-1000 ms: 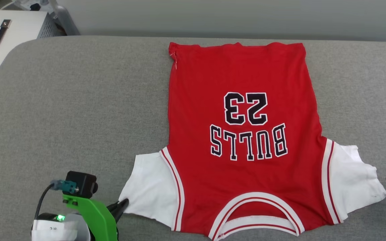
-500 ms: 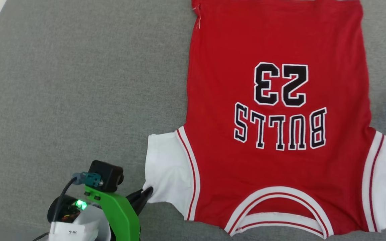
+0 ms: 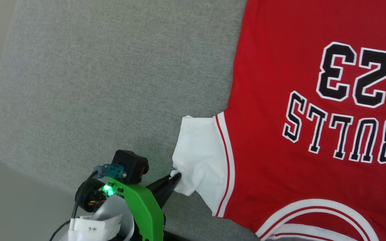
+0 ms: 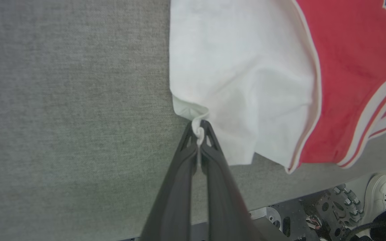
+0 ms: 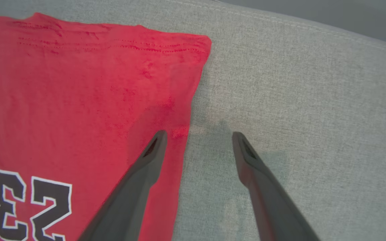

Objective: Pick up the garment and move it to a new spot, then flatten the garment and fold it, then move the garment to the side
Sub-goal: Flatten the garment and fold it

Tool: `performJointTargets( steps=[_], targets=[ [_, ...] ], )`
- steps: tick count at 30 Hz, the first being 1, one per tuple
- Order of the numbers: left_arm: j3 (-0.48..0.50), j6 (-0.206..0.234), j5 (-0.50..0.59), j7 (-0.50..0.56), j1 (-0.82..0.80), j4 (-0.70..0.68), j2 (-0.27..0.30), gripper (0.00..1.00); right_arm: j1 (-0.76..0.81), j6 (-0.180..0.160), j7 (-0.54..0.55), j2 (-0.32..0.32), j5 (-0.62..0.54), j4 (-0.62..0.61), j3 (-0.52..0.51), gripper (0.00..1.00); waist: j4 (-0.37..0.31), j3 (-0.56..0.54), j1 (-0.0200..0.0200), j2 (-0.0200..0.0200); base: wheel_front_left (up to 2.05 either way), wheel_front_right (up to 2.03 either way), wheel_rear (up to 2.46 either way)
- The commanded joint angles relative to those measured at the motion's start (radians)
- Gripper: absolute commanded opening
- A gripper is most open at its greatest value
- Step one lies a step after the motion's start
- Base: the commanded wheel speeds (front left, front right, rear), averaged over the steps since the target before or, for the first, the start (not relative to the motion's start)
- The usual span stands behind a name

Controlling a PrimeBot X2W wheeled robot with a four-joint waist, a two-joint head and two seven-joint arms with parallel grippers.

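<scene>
Left gripper [image 4: 199, 130] at seven o'clock, clenched on the shirt [image 3: 280, 83] by its white sleeve [image 3: 201, 150] corner. The shirt is flat on the grey table [image 3: 95, 83] toward three o'clock. Right gripper [image 5: 198, 136] is spread wide, grasping nothing, straddling the shirt's edge.

The garment [image 3: 280, 100] is soft, matt knit cloth, lightly creased in the white sleeve; its lettering [image 3: 295, 117] looks smoother and flatter. The tabletop [image 3: 95, 83] has a grey, coarse-woven, matt fabric cover. The left claw [image 3: 176, 176] and right claw [image 5: 198, 137] have dark, matt plastic fingers; the green bracket [image 3: 146, 207] is smooth, slightly glossy plastic.
</scene>
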Motion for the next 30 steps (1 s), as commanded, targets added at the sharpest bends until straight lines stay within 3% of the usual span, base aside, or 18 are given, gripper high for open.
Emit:
performJointTargets(
  steps=[1,7,14,15,16,17,30],
  targets=[
    [-0.007,-0.012,0.003,-0.009,-0.021,0.004,-0.011,0.00,-0.026,-0.001,-0.004,-0.007,-0.020,0.020,0.006,1.00,0.096,0.091,-0.0001,0.0000,0.00,0.00,0.00],
    [-0.018,-0.032,0.007,-0.042,-0.044,0.033,-0.033,0.00,-0.087,-0.001,-0.019,-0.019,-0.068,0.098,0.029,1.00,0.133,0.116,-0.0001,0.0000,0.00,0.00,0.00],
    [-0.026,-0.041,0.009,-0.063,-0.054,0.060,-0.047,0.00,-0.052,-0.001,-0.019,-0.031,-0.064,0.150,0.065,1.00,0.146,0.123,-0.0001,0.0000,0.00,0.00,0.00],
    [-0.026,-0.041,0.010,-0.064,-0.055,0.063,-0.047,0.00,-0.044,-0.001,-0.017,-0.033,-0.061,0.153,0.068,0.75,0.146,0.122,-0.0001,0.0000,0.00,0.00,0.00],
    [-0.026,-0.040,0.011,-0.066,-0.056,0.066,-0.047,0.00,-0.033,-0.001,-0.018,-0.037,-0.057,0.153,0.075,0.17,0.146,0.121,-0.0001,0.0000,0.00,0.00,0.00],
    [-0.025,-0.040,0.011,-0.067,-0.056,0.069,-0.046,0.00,-0.024,-0.001,-0.018,-0.042,-0.053,0.152,0.082,0.00,0.145,0.120,-0.0001,0.0000,0.00,0.00,0.00],
    [-0.010,-0.025,0.013,-0.071,-0.062,0.085,-0.034,0.00,0.084,-0.001,-0.056,-0.059,-0.009,0.144,0.092,0.00,0.093,0.050,-0.0001,0.0000,0.00,0.00,0.00]
  ],
)
